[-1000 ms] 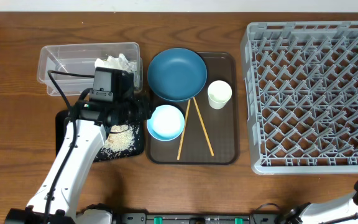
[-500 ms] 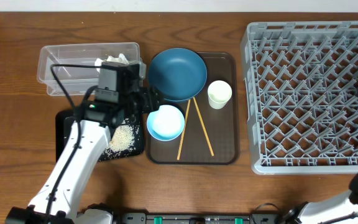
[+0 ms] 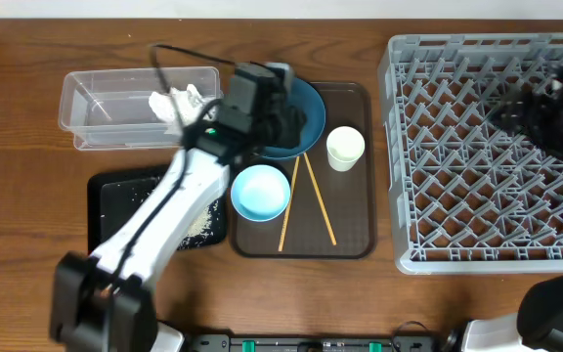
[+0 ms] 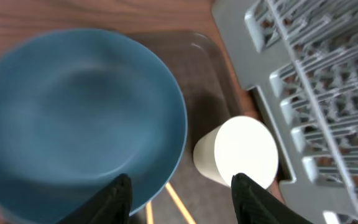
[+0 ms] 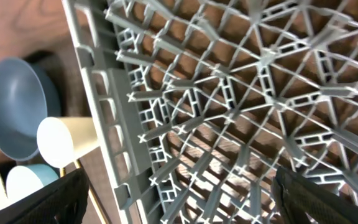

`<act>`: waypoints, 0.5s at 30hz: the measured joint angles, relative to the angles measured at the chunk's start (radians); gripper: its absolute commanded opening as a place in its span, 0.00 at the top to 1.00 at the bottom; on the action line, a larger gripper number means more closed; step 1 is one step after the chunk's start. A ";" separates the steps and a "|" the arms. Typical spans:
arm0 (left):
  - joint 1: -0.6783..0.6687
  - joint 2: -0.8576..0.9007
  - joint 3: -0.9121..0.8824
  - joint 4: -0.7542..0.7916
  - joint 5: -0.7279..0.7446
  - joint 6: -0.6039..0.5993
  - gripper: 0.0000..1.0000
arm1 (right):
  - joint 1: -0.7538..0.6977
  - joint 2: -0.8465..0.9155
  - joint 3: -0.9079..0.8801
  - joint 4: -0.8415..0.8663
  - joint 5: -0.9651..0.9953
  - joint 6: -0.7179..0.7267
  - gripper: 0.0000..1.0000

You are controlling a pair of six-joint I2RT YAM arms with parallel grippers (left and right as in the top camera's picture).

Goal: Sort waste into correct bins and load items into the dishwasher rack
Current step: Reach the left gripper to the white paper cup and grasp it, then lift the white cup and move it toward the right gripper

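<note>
Your left gripper (image 4: pixel 182 199) had swung from the flat black tray (image 3: pixel 115 196) to hover, jaws part open and empty, over the one dark-blue round plate (image 4: pixel 79 118). Beside it stood one white cup (image 4: pixel 238 152), one light-blue bowl (image 3: pixel 260 192) and two thin wooden chopsticks (image 3: pixel 321 202). Your right gripper (image 5: pixel 185 193), wide and also empty, hung over the grey plastic rack (image 5: pixel 229 93).

A clear rectangular plastic tub (image 3: pixel 106 103) sits far left, a crumpled white paper napkin (image 3: pixel 176 101) in its right end; nearer lies a flat black rectangular tray (image 3: pixel 106 200) bearing loose white rice grains (image 3: pixel 198 227). The central brown serving tray (image 3: pixel 355 213) carries a dark-blue round plate (image 3: pixel 310 130) far, a light-blue bowl (image 3: pixel 260 192) near-left, a white cup (image 3: pixel 345 148) right. A grey plastic dishwasher rack (image 3: pixel 477 176) stands rightmost.
</note>
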 measured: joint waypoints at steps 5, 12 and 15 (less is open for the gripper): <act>-0.065 0.103 0.000 0.069 -0.009 0.000 0.45 | 0.058 0.000 0.000 0.003 0.051 -0.002 0.05; -0.118 0.176 0.000 0.084 -0.009 -0.002 0.45 | 0.072 0.000 0.000 0.004 0.082 -0.002 0.05; -0.127 0.208 0.000 0.083 -0.009 -0.005 0.46 | 0.072 0.000 0.000 0.004 0.085 -0.002 0.05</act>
